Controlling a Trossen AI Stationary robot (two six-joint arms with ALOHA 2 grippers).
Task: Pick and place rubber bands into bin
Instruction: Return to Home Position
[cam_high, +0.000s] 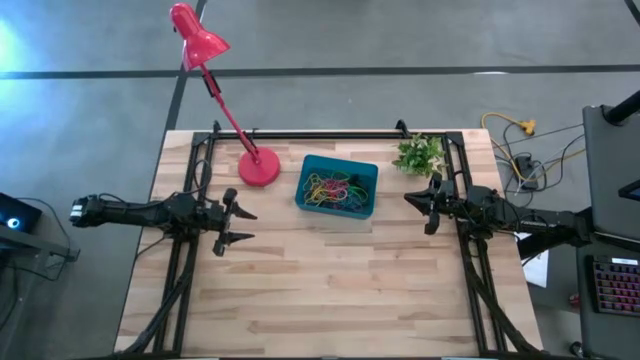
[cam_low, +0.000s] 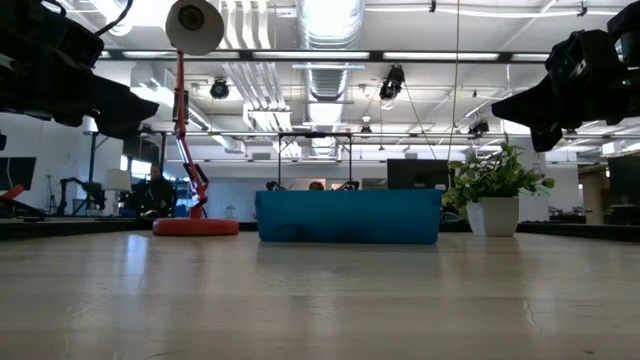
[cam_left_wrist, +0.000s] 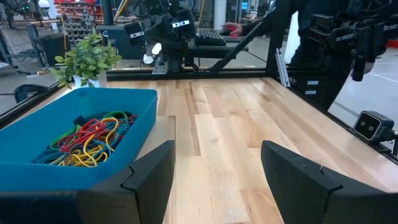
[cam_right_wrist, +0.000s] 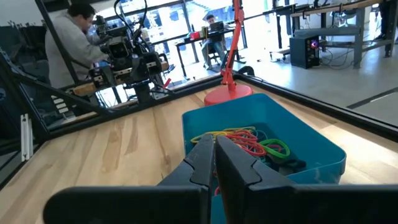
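Rubber bands (cam_high: 335, 188): uncountable tangle, all inside 1 bin (cam_high: 338, 160).

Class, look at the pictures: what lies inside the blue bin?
A tangled heap of rubber bands, red, yellow, green and black, lies in the bin. Whatever is under the heap is covered.

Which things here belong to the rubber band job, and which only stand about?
Job: rubber bands, inside the bin; left pincer, open, left of bin; right pincer, shut, right of bin.
Standing about: red lamp; potted plant.
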